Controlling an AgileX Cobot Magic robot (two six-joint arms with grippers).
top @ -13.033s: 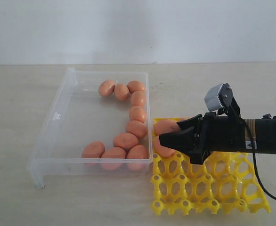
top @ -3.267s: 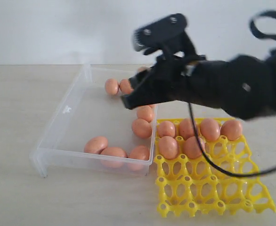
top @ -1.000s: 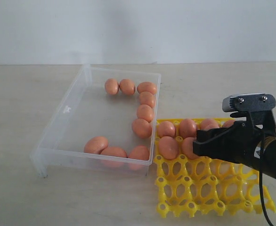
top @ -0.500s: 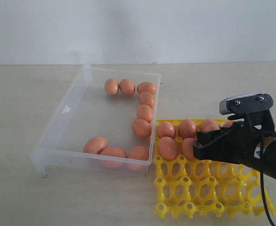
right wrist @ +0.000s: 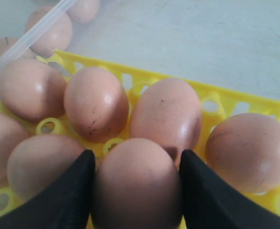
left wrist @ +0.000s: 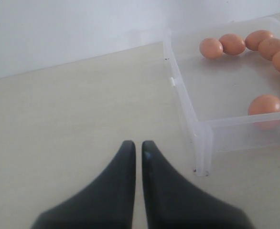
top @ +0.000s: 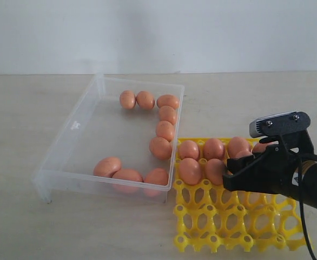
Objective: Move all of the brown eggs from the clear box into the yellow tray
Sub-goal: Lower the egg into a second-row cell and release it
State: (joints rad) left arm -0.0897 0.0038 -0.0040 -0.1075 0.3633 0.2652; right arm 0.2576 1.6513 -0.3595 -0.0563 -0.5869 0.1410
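The yellow tray (top: 212, 227) lies right of the clear box (top: 72, 127). Several brown eggs (top: 160, 147) remain in the box along its right wall and near corner. Several more sit in the tray's far cells (top: 213, 148), close up in the right wrist view (right wrist: 96, 102). My right gripper (top: 235, 172) hangs low over the tray's second row, shut on a brown egg (right wrist: 136, 183) with a finger (right wrist: 73, 191) touching each side. My left gripper (left wrist: 138, 143) is shut and empty above the bare table, beside the box's corner (left wrist: 202, 152).
The light tabletop (top: 23, 216) ends at a white wall (top: 158, 32) behind. The near cells of the tray (top: 245, 238) hold nothing. A black cable (top: 305, 227) hangs from the right arm over the tray's right side.
My right gripper has sunk a little and drifted slightly left with its egg. The tray and box sit a touch further left. Earlier, the arm was reaching over the box.
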